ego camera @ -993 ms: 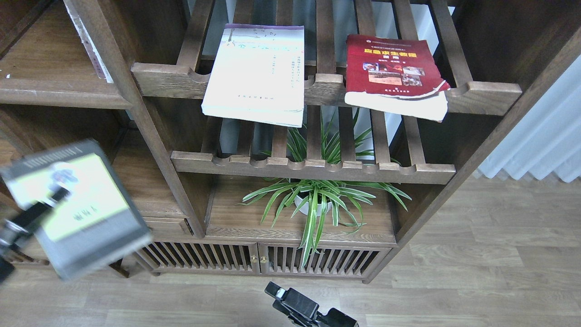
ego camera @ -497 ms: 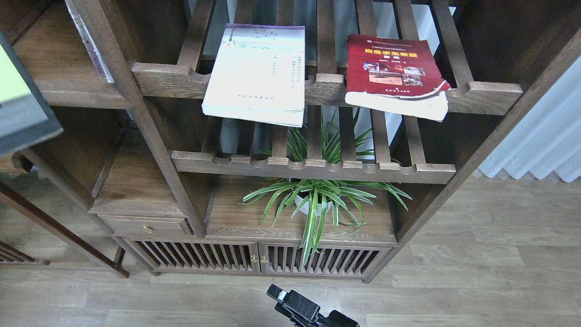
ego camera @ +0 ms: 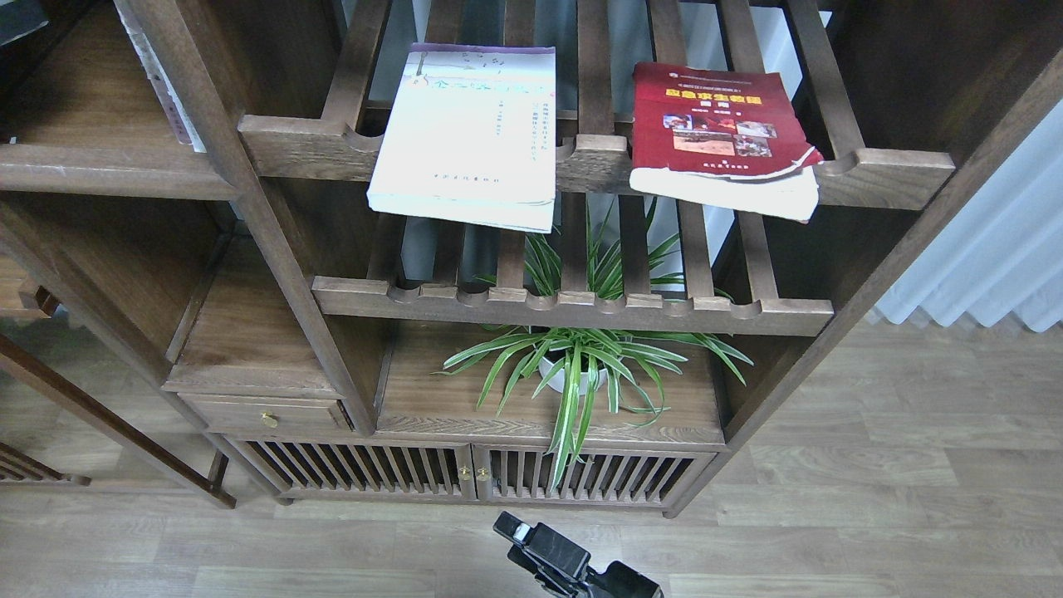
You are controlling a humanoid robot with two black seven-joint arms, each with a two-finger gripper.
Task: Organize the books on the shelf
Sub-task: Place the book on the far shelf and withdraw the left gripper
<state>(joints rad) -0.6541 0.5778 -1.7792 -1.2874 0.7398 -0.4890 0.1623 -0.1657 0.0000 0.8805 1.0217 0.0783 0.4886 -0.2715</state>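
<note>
The large white book (ego camera: 465,137) with a purple top strip lies flat on the upper slatted rack (ego camera: 598,162), its near edge hanging out past the notched front rail. Just to its right, apart from it with a slat showing between, lies the red book (ego camera: 718,124) with photos and a yellow title; its near edge also overhangs the rail and its lower pages curl and fan out at the right corner. The solid plank shelf (ego camera: 100,158) is to the left of the rack, beyond an upright post, at much the same height, and a thin pale-spined volume (ego camera: 166,83) leans against that post at the shelf's right end. At the far top left corner a small grey-dark patch (ego camera: 21,17) shows above the plank shelf; it is too cropped to tell what it is. Below the rack sits a second slatted rack (ego camera: 573,303), and under that a spider plant (ego camera: 573,370) in a white pot stands on a flat board above slatted cabinet doors (ego camera: 473,473). The right gripper (ego camera: 519,529) shows at the near bottom edge as a black block over the wood floor (ego camera: 872,498), well apart from both books and far below them; whether its fingers are spread or closed I cannot tell. The left gripper is out of sight.
</note>
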